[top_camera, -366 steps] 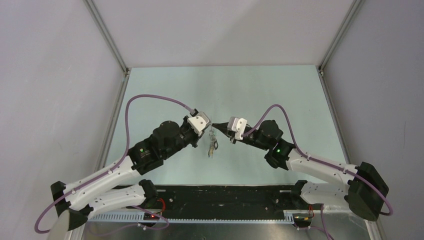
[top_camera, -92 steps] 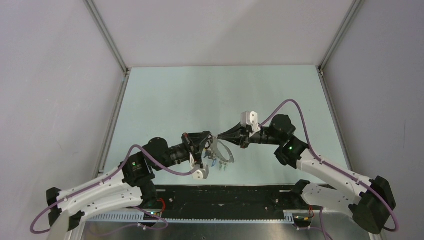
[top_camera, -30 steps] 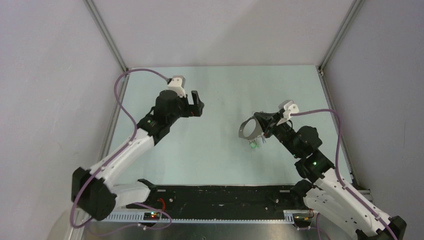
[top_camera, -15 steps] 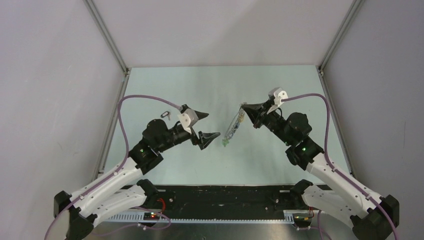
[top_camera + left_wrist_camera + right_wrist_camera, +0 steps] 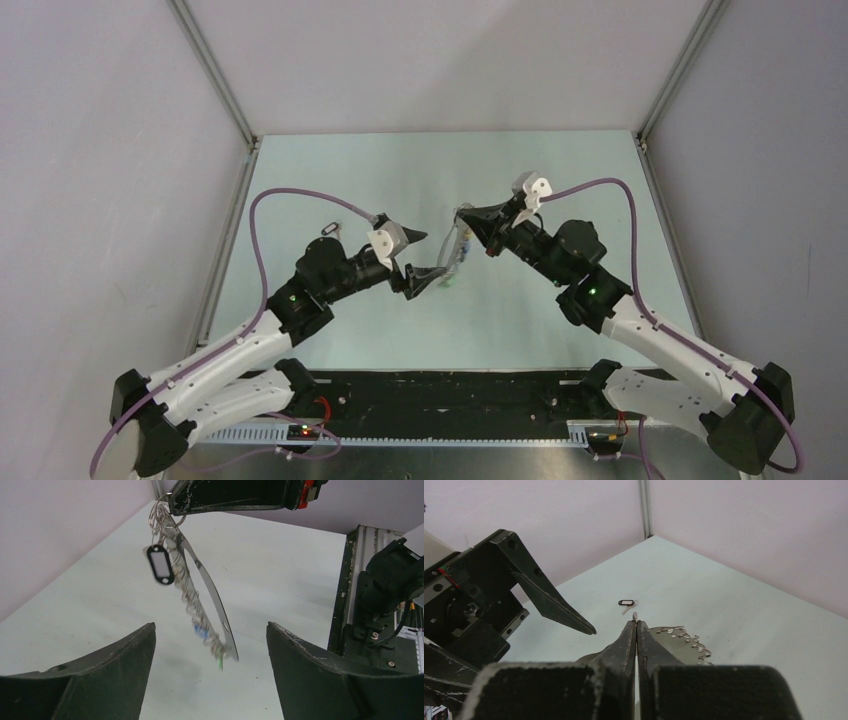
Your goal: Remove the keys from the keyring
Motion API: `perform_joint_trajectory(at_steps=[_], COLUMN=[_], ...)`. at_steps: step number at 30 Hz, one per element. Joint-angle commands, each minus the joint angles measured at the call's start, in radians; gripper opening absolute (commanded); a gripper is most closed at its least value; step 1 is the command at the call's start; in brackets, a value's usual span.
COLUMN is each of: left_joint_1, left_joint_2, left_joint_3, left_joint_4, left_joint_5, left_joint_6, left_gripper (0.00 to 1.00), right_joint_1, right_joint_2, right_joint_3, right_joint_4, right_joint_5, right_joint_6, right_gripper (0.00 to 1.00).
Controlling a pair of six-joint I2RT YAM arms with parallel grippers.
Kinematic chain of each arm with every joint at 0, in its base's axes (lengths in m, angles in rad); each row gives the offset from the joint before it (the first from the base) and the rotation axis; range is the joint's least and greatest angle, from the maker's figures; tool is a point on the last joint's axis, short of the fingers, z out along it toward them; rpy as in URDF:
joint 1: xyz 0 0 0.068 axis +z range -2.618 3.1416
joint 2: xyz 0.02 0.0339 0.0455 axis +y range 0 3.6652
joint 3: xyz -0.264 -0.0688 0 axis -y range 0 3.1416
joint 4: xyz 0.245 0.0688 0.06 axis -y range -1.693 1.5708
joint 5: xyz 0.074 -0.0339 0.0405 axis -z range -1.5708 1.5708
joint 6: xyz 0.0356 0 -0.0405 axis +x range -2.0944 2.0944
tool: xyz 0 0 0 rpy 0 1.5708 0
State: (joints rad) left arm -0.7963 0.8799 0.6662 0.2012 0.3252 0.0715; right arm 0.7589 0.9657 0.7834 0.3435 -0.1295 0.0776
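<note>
My right gripper (image 5: 460, 214) (image 5: 636, 623) is shut on the top of the keyring (image 5: 456, 245) and holds it up over the table. The keyring (image 5: 209, 592) hangs as a flat grey loop, and a curved stretch of it (image 5: 676, 647) shows behind the right fingers. Several keys (image 5: 202, 630) dangle along it, blurred, with a blue and a green head low down and a black tag (image 5: 160, 565) near the top. My left gripper (image 5: 432, 252) (image 5: 210, 626) is open. Its fingertips (image 5: 142, 640) flank the ring's lower end without touching it.
A loose key with a black tag (image 5: 330, 228) (image 5: 626, 603) lies on the pale green table (image 5: 540, 170), left of the arms. Grey walls and metal corner posts (image 5: 215, 75) enclose the table. A black rail (image 5: 450, 390) runs along the near edge.
My left gripper has swung right and closed in around the hanging keyring, its jaws narrowing somewhat. The right gripper has carried the keyring slightly left and farther back.
</note>
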Motion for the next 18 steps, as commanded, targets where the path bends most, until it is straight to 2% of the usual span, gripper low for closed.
perform_joint_trajectory(at_steps=[1, 9, 12, 14, 16, 18], left_joint_1=[-0.007, -0.007, -0.007, -0.007, -0.007, -0.007], left_joint_2=[-0.001, 0.012, 0.012, 0.018, 0.032, 0.042], left_joint_3=[0.028, 0.046, 0.045, 0.046, 0.051, 0.069], left_joint_4=[0.042, 0.035, 0.038, 0.038, 0.039, 0.03], left_joint_5=[-0.021, -0.038, -0.055, -0.084, -0.037, -0.023], left_joint_6=[0.011, -0.004, -0.009, -0.021, -0.01, -0.025], left_gripper=[0.71, 0.31, 0.23, 0.05, 0.01, 0.0], right_joint_1=[0.039, 0.073, 0.074, 0.074, 0.074, 0.074], right_joint_2=[0.011, -0.021, -0.047, -0.062, -0.079, -0.092], right_joint_3=[0.082, 0.091, 0.09, 0.09, 0.088, 0.083], right_joint_4=[0.108, 0.071, 0.022, -0.006, -0.032, -0.057], right_joint_5=[0.02, 0.051, 0.069, 0.073, 0.073, 0.07], right_joint_6=[-0.03, -0.063, -0.072, -0.073, -0.073, -0.074], right_gripper=[0.0, 0.0, 0.0, 0.0, 0.0, 0.04])
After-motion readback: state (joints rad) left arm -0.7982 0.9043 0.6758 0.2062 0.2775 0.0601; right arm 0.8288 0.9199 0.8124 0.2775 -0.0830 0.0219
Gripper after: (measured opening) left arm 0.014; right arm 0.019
